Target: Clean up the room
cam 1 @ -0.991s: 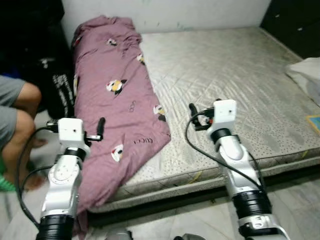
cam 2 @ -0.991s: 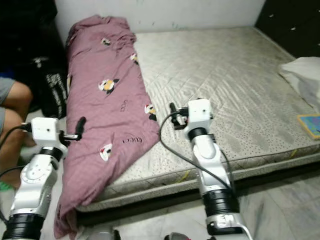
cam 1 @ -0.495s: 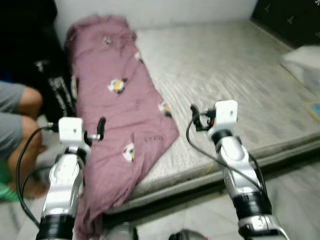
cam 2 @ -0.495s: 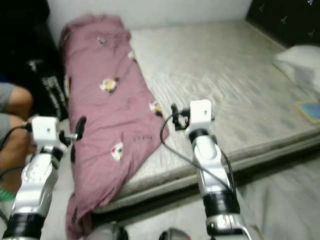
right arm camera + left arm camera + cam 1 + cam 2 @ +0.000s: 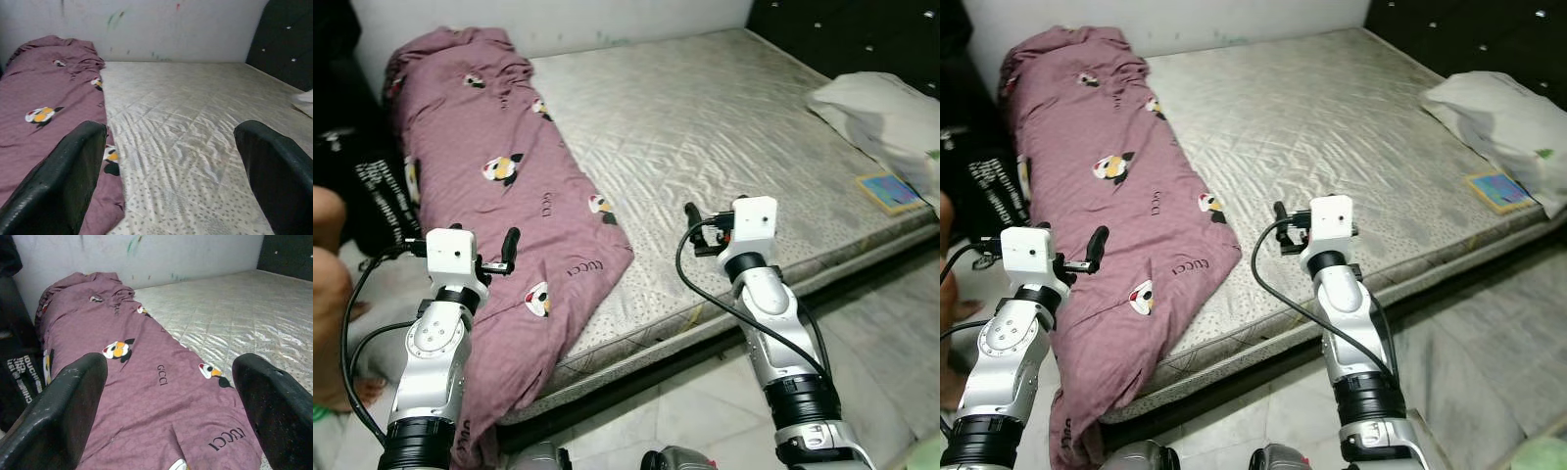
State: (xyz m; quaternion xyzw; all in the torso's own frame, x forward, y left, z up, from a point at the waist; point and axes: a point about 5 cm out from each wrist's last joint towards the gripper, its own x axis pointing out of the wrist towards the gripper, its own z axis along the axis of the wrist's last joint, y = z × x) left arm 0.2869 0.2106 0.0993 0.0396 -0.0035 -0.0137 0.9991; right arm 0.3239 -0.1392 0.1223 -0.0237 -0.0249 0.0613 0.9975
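Ahead of me lies a bare quilted mattress [image 5: 724, 127] set low on a pale tiled floor [image 5: 891, 333], with a white wall [image 5: 146, 254] behind its far edge. Along the mattress's left side stretches a long purple blanket [image 5: 509, 206] printed with small cartoon birds and letters; its far end is bunched against the wall, and its near end hangs over the mattress edge down toward the floor. My left gripper [image 5: 166, 401] is raised in front of me above the near part of that blanket, fingers [image 5: 63, 411] spread wide and holding nothing. My right gripper [image 5: 181, 171] is raised over the near edge of the mattress, just beside the blanket's right border, its fingers [image 5: 274, 166] likewise wide apart and empty. On the right end of the mattress rests a white pillow [image 5: 881, 108], and near it, closer to the edge, lies a small flat blue and yellow thing [image 5: 889, 189] that I cannot identify. At my far left a person's bare knee [image 5: 325, 264] shows beside a black bag [image 5: 372, 186] with white lettering. A dark padded headboard [image 5: 852, 34] stands behind the pillow.
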